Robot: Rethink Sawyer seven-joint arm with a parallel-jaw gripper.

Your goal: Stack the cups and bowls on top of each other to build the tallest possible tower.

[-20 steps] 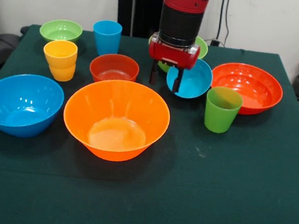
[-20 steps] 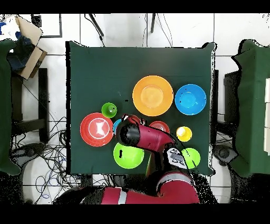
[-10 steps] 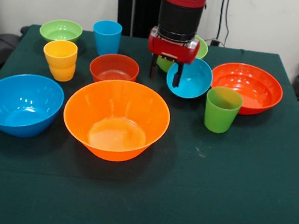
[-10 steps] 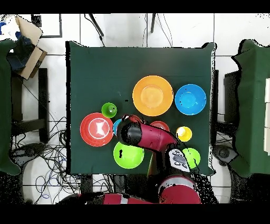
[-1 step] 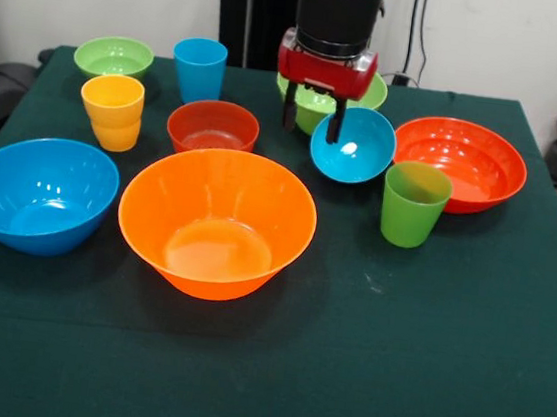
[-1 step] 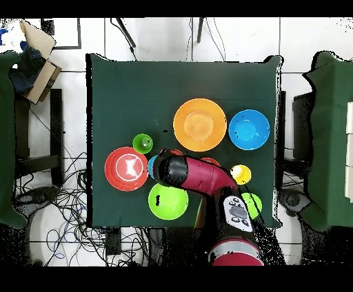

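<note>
1. Front view: the black fingers (image 5: 335,124) of the red-bodied gripper (image 5: 313,126) stand apart, one on each side of the near-left rim of the small glossy blue plastic bowl (image 5: 356,148), which tilts on the dark green tablecloth (image 5: 426,326); whether they touch it is unclear.
2. Nothing is stacked: the large orange bowl (image 5: 217,222), green tumbler (image 5: 414,204) and wide red bowl (image 5: 465,161) stand apart.
3. Overhead view: the red arm (image 6: 196,180) covers the gripper and most of the blue bowl (image 6: 151,166), beside the red bowl (image 6: 125,169).

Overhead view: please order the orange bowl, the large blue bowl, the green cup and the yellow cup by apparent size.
1. Orange bowl
2. Large blue bowl
3. Green cup and yellow cup: they look alike, so I leave them unranked.
</note>
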